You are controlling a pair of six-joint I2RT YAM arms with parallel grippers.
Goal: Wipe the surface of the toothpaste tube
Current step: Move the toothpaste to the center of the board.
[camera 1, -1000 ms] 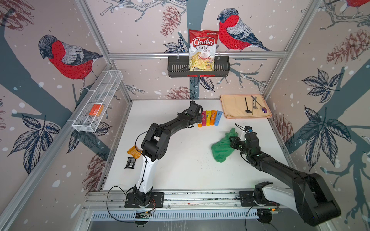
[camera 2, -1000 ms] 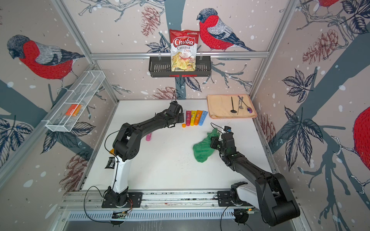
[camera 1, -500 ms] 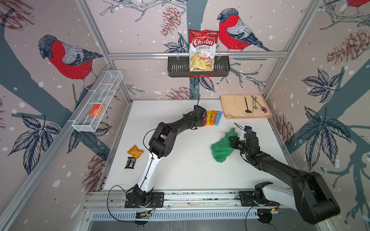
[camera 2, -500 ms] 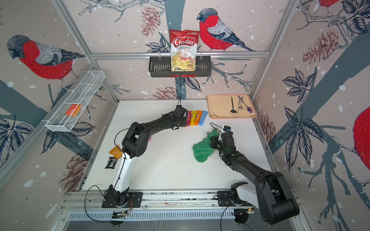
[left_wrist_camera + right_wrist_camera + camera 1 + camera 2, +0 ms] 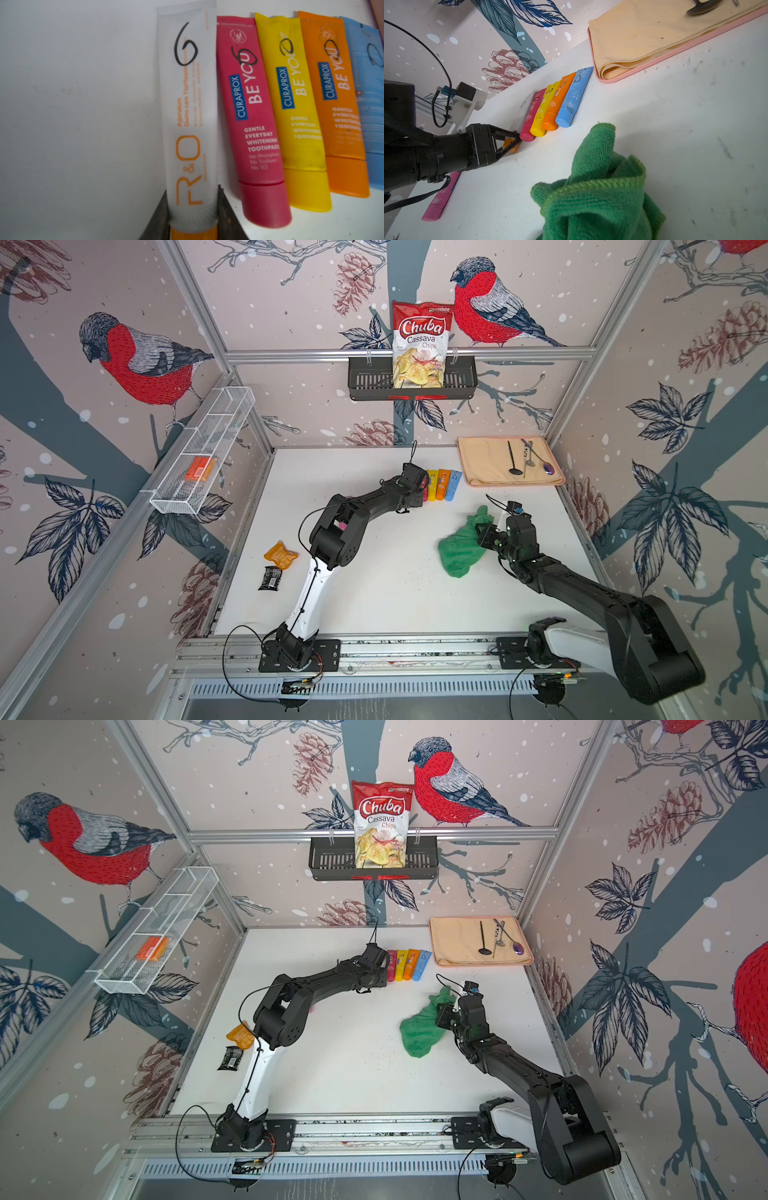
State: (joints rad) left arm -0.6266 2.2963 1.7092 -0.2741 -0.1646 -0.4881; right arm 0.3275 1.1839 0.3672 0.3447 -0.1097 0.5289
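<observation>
— At the back of the table [image 5: 374, 593], which tube does the left gripper [image 5: 193, 192] have?
— The white toothpaste tube [image 5: 187, 116], lying at the end of a row, just beside the pink tube [image 5: 255, 124]. The jaws are clamped on its sides just above the orange cap [image 5: 193, 233].
— How should it handle?
— Light, probably, with soft walls that dent and a smooth skin that may slip. The stiffer shoulder by the cap looks the safest hold, leaving the long body free for wiping.
— And its look?
— Frosted white, orange "R&O" lettering, a black "6" scrawled near the flat crimped end.
— The right gripper [image 5: 482, 533]?
— Clenched on the bunched green cloth [image 5: 457, 556], well apart from the tube.
</observation>
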